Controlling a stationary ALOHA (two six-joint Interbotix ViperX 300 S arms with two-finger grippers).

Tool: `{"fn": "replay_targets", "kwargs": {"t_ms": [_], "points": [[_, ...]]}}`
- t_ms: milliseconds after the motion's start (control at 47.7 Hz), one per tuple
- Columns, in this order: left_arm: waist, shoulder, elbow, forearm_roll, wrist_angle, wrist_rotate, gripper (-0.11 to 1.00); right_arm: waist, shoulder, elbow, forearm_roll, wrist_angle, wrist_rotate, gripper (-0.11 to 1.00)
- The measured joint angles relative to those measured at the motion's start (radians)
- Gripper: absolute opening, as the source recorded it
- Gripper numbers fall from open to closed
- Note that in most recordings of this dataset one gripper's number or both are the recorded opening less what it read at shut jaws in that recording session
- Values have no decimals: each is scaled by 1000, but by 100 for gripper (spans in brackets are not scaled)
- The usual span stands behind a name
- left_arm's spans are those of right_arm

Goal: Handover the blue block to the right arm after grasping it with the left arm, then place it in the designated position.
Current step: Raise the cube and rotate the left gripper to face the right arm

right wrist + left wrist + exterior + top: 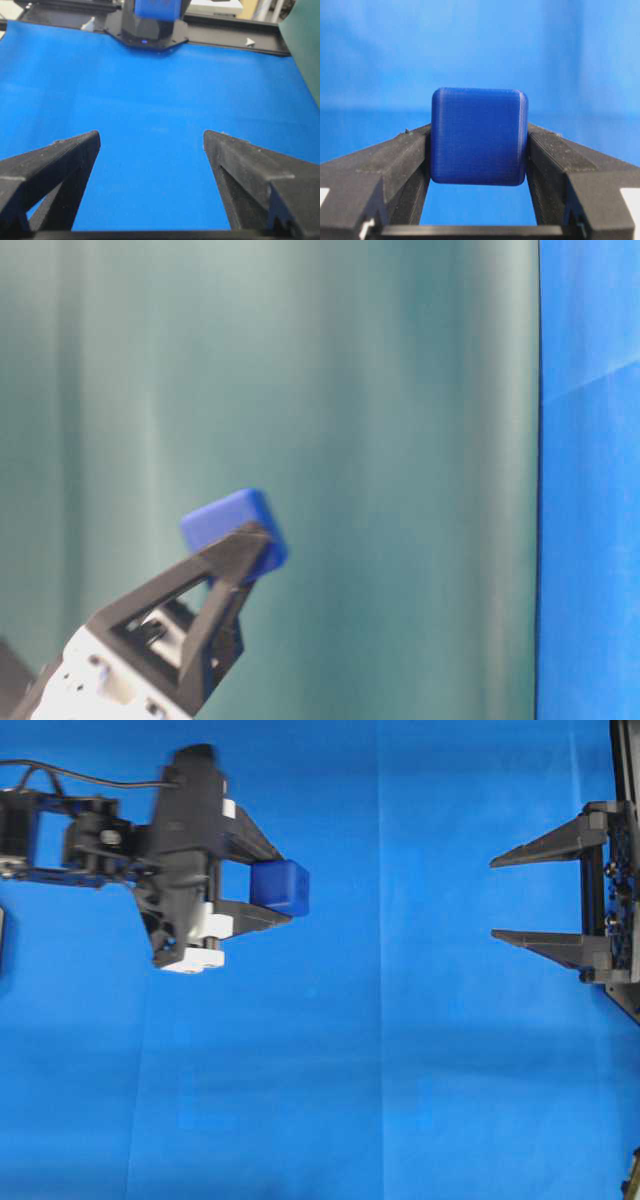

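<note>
The blue block (280, 886) is clamped between the two black fingers of the left gripper (278, 880), near their tips, and is carried clear of the blue cloth (400, 1070). In the left wrist view the block (479, 136) fills the gap between the fingers (395, 165), each finger pressing flat against one of its side faces, with its front face square to the camera. The table-level view shows the block (232, 520) tilted at the fingertip end, raised against the green backdrop (400, 440). Relative to the block, the left arm (100, 845) extends away to the left of the overhead view, its white bracket pieces (200, 945) just behind the fingers. The right gripper (500, 898) stands well apart from the block, at the far right edge of the overhead view, facing it with its jaws spread wide and nothing between them. In the right wrist view its fingers (60, 165) frame only bare cloth.
</note>
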Motion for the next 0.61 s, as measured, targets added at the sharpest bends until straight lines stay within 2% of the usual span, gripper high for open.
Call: {"fn": "replay_targets", "kwargs": {"t_ms": [231,357,608], "points": [[0,-74,147,0,-316,34,49,0,0,0,0,0,0,97],[0,-81,201,-2,-431,31,49,0,2,0,0,-3,0,97],[0,-81,222,-3,-485,31,49,0,2,0,0,-3,0,97]]}}
